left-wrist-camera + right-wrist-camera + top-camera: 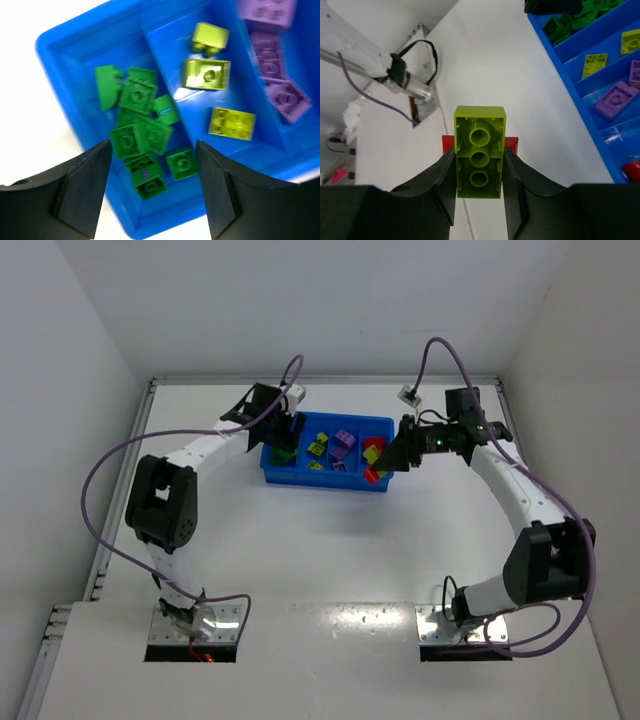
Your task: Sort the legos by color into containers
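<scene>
Legos, nearest first: a yellow-green plastic oblong brick [480, 150], red brick [512, 143] stuck behind it, clamped in the right gripper [479, 167] at lower centre of its wrist view, near the right end of the bright blue four-compartment plastic tray [322, 480]. Judgement: split the pair before dropping either; the left gripper [152, 150], spread and empty over the green bricks [137, 130] at that tray's left end, could pull the red one off. Tray sits upper centre of the overhead view on a white matte tabletop [330, 560]; plain white walls [300, 300] behind.
</scene>
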Robot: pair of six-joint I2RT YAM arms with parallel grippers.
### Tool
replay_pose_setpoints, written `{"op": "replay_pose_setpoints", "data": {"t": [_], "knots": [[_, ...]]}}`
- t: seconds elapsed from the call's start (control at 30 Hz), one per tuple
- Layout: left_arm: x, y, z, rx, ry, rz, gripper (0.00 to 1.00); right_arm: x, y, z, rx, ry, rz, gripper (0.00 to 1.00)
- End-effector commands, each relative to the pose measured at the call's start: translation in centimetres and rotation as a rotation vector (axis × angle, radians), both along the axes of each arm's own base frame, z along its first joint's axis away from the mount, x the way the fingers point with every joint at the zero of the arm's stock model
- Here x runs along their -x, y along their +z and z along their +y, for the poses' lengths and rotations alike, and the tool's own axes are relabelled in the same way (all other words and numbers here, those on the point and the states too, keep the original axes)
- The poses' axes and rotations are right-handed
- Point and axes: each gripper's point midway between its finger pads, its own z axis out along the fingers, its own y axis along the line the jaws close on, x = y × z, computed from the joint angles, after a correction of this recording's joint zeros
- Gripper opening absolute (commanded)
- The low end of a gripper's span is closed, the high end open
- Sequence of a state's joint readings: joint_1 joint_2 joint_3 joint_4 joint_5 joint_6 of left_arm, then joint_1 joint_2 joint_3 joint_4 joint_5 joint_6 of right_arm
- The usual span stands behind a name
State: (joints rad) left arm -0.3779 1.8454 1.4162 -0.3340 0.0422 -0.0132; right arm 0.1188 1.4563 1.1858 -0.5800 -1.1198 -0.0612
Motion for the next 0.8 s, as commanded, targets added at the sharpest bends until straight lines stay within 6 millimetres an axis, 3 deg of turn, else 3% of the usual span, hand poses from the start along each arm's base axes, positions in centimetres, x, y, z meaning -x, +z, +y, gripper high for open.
{"op": "replay_pose_setpoints", "data": {"t": [0.0, 0.03, 0.1, 0.17, 0.2, 0.23, 0.27, 0.33, 0.57, 0.63, 0.77], "knots": [[1.1, 4.4, -1.8, 0.128, -0.079, -0.071, 0.73, -0.8, 0.8, 0.6, -0.11, 0.003, 0.075, 0.08], [2.8, 5.8, -3.8, 0.225, -0.193, -0.069, 0.73, -0.7, 1.4, 1.0, -0.166, 0.021, 0.13, 0.08], [6.3, 9.5, -4.8, 0.322, -0.363, -0.172, 0.75, -0.8, 1.3, 1.2, -0.228, 0.051, 0.229, 0.08], [10.9, 11.7, -7.2, 0.414, -0.564, -0.212, 0.76, -0.7, 1.2, 1.6, -0.258, 0.072, 0.322, 0.08], [12.8, 11.2, -7.5, 0.424, -0.609, -0.206, 0.76, -0.8, 1.5, 2.0, -0.262, 0.095, 0.317, 0.08], [14.8, 12.8, -8.3, 0.44, -0.674, -0.251, 0.76, -0.4, 1.6, 2.4, -0.271, 0.131, 0.339, 0.08], [16.3, 13.0, -8.8, 0.468, -0.728, -0.239, 0.76, -0.4, 1.2, 2.8, -0.272, 0.149, 0.369, 0.08], [17.9, 12.5, -9.0, 0.496, -0.742, -0.201, 0.77, -0.1, 1.6, 3.7, -0.274, 0.194, 0.413, 0.08], [18.3, 11.9, -9.6, 0.453, -0.711, -0.212, 0.77, -2.0, 1.4, 6.1, -0.26, 0.243, 0.56, 0.06], [18.2, 10.7, -9.9, 0.415, -0.706, -0.199, 0.77, -2.4, 0.7, 6.5, -0.257, 0.251, 0.614, 0.06], [18.3, 10.0, -10.7, 0.38, -0.715, -0.196, 0.77, -3.1, 1.1, 7.5, -0.248, 0.266, 0.596, 0.06]]}}
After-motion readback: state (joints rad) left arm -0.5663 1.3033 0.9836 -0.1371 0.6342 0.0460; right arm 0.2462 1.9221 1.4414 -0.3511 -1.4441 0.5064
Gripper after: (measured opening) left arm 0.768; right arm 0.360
